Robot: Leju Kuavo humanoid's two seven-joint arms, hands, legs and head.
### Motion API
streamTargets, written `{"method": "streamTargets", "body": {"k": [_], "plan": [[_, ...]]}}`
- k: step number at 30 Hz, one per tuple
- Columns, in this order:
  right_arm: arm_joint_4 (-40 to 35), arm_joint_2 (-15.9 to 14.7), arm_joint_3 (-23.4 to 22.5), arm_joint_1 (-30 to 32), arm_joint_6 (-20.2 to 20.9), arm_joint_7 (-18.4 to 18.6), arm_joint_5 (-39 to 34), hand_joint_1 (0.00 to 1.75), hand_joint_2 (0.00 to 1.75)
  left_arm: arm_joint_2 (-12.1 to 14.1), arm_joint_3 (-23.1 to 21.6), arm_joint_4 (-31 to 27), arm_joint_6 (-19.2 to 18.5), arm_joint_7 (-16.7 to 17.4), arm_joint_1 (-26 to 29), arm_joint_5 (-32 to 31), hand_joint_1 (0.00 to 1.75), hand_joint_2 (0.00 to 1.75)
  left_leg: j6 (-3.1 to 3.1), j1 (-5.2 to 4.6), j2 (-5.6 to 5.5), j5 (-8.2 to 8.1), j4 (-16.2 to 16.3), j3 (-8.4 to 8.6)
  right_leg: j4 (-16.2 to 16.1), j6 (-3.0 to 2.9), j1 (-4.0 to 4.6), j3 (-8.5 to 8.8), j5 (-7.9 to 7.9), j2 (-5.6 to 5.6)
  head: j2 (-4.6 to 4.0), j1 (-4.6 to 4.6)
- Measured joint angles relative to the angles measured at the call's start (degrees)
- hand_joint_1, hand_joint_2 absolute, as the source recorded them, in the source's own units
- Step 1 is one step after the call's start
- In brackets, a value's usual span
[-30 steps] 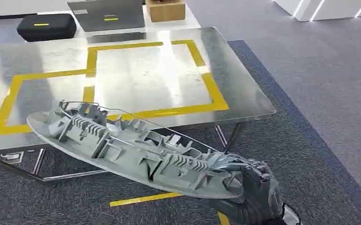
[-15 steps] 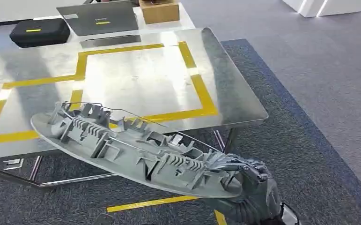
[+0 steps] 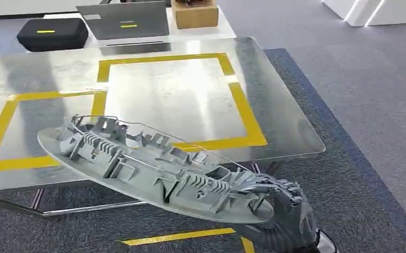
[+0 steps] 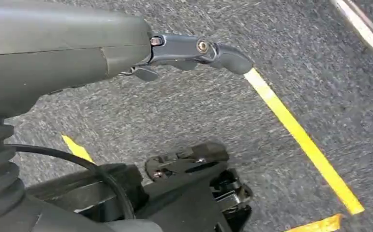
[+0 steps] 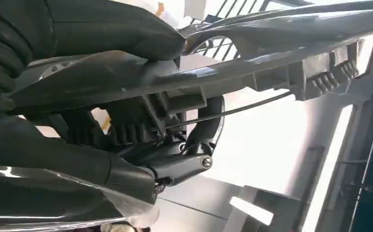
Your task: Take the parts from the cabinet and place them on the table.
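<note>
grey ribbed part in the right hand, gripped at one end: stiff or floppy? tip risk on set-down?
Probably stiff: the grey ribbed part juts straight out from the right hand without visible sag. Likely light, being thin moulded plastic. Its curved underside may rock on the shiny metal table.

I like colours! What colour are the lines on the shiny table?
Yellow tape lines on the shiny metal table, clearest in the head view.

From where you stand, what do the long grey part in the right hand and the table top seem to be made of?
The long grey part looks like moulded plastic with a matte finish: thin ribs, clips and toothed tabs stand up all over it, and it gives no glare. A thin wire runs along it.

The table top seems to be brushed or polished metal sheet: silver, strongly reflective, with yellow tape lines on it.
</note>
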Motion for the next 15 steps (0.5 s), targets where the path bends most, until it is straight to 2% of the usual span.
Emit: {"method": "streamTargets", "body": {"k": [1, 2, 3, 4, 5, 6, 7, 8, 9, 10, 11, 12, 13, 14, 15], "plan": [[0.0, 0.0, 0.0, 0.0, -0.2, 0.0, 0.0, 1.75, 1.75, 0.0, 0.0, 0.0, 0.0, 0.0, 0.0, 0.0, 0.00, 1.75, -0.16, 0.00, -0.06, -0.71, 0.0, 1.07, -4.3, 0.00, 0.00, 1.05, 3.30, 0.00, 0.00, 0.04], [0.0, 0.0, 0.0, 0.0, -0.2, 0.0, 0.0, 1.75, 1.75, 0.0, 0.0, 0.0, 0.0, 0.0, 0.0, -0.1, 0.00, 1.75, -0.38, 0.00, -0.06, -1.48, 0.0, 2.17, -9.1, -0.24, 0.01, 2.33, 7.31, 0.00, 0.00, 0.02], [0.0, 0.0, 0.0, 0.0, -0.3, 0.0, 0.0, 1.75, 1.75, -0.1, 0.0, 0.0, 0.0, 0.0, 0.0, -0.2, 0.00, 1.75, -0.64, 0.02, 0.02, -2.15, -0.1, 2.30, -10.9, -0.73, 0.16, 2.99, 9.48, 0.06, 0.00, 0.00], [0.2, 0.0, 0.0, -0.1, -0.3, 0.0, 0.0, 1.75, 1.75, -0.1, 0.0, 0.0, 0.0, 0.0, -0.2, -0.2, 0.00, 1.75, -1.01, -0.07, -0.06, -2.35, 0.1, 2.88, -11.6, -0.95, 0.56, 2.24, 7.52, -0.12, -0.02, -0.29], [0.1, 0.0, 0.0, -0.1, -0.3, 0.0, 0.1, 1.75, 1.75, -0.1, 0.0, 0.0, 0.0, 0.1, -0.4, -0.2, 0.00, 1.75, -1.49, 0.03, 0.00, -2.65, 0.0, 2.63, -11.2, -1.78, 0.68, 3.12, 8.44, 0.06, 0.00, -0.11], [0.1, 0.0, 0.0, 0.1, -0.4, 0.0, 0.1, 1.75, 1.75, -0.2, 0.0, 0.0, -0.1, 0.1, -0.4, -0.2, 0.00, 1.75, -1.82, 0.08, 0.10, -2.69, 0.3, 3.05, -11.4, -2.30, 0.82, 3.09, 8.33, 0.03, 0.00, -0.11], [0.1, 0.0, 0.0, 0.1, -0.4, 0.0, 0.2, 1.75, 1.75, -0.3, 0.0, 0.0, -0.1, 0.1, -0.4, -0.2, 0.00, 1.75, -2.05, 0.08, 0.09, -2.46, 0.2, 3.22, -11.6, -2.65, 0.81, 3.45, 8.32, 0.04, 0.00, -0.09], [0.1, 0.0, 0.0, 0.1, -0.5, 0.0, 0.4, 1.75, 1.75, -0.2, 0.0, 0.0, 0.0, 0.1, -0.5, -0.2, 0.00, 1.75, -2.20, 0.08, 0.10, -2.32, 1.9, 2.30, -12.3, -2.87, 0.28, 4.39, 8.41, 0.00, 0.02, -0.17], [0.1, 0.0, -0.1, 0.0, -0.5, 0.0, 0.5, 1.75, 1.75, -0.2, 0.0, 0.0, 0.0, 0.0, -0.6, -0.2, 0.00, 1.75, -2.64, 0.15, 0.18, -1.43, 5.0, 0.65, -12.6, -3.13, 0.18, 5.08, 8.22, -0.09, 0.00, -0.28], [0.1, 0.0, -0.1, -0.1, -0.5, 0.0, 0.5, 1.75, 1.75, -0.2, 0.0, 0.0, 0.0, 0.0, -0.7, -0.2, 0.00, 1.75, -3.03, 0.35, 0.19, -1.55, 8.9, -1.68, -12.9, -3.49, 0.14, 5.57, 7.94, -0.20, 0.00, -0.68], [0.1, 0.0, -0.1, -0.1, -0.5, -0.1, 0.6, 1.75, 1.75, -0.2, 0.0, 0.0, 0.0, 0.0, -0.7, -0.2, 0.00, 1.75, -3.45, 0.65, 0.21, -3.05, 12.9, -4.37, -12.9, -3.57, 0.12, 6.00, 7.51, -0.24, 0.00, -0.55], [0.1, 0.0, -0.1, -0.1, -0.5, -0.1, 0.7, 1.75, 1.75, -0.2, 0.1, 0.0, 0.0, 0.0, -0.5, -0.2, 0.00, 1.75, -3.78, 0.97, 0.23, -5.46, 16.0, -6.73, -12.9, -3.60, 0.10, 6.52, 6.99, -0.23, 0.00, -0.61], [0.2, 0.0, -0.1, -0.1, -0.6, 0.0, 0.8, 1.75, 1.75, -0.1, 0.1, 0.0, 0.0, 0.0, -0.4, -0.3, 0.00, 1.75, -4.14, 1.25, 0.23, -7.40, 17.5, -8.42, -12.9, -3.54, 0.07, 7.15, 6.44, -0.22, 0.00, -0.61], [0.2, 0.0, -0.1, 0.0, -0.6, 0.0, 0.9, 1.75, 1.75, -0.1, 0.1, 0.0, 0.0, 0.0, -0.4, -0.4, 0.00, 1.75, -4.44, 1.49, 0.26, -7.76, 17.2, -9.22, -12.9, -3.39, -0.01, 7.85, 5.90, -0.23, 0.00, -0.59], [0.2, 0.0, -0.1, 0.0, -0.7, 0.0, 1.0, 1.75, 1.75, -0.1, 0.1, 0.0, 0.0, 0.0, -0.3, -0.5, 0.00, 1.75, -4.51, 1.63, 0.33, -6.52, 15.2, -9.07, -12.9, -3.21, -0.12, 8.65, 5.32, -0.37, 0.00, -0.61]]}}
